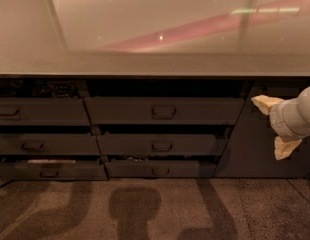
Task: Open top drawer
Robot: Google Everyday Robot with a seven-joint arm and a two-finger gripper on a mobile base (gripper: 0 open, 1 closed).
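- Presently, the claw [273, 128] sits at the right edge of view, in front of a plain dark panel [245, 149] beside the drawer stack.
- Its two pale fingers [266, 104] are spread wide, one above the other, with nothing held between them.
- The top drawer [205, 111] is in the middle column, directly under the bench [25, 49] edge. It lies left of the claw and apart from it.
- Its handle [164, 112] sits central on the front, ungripped.
- A dark gap shows above the front. How far the drawer stands out cannot be told.
- Two shallower drawers [195, 145] lie below it, and three left drawers [45, 113] fill the next column.
- The floor [255, 209] carries shadows below the stack.
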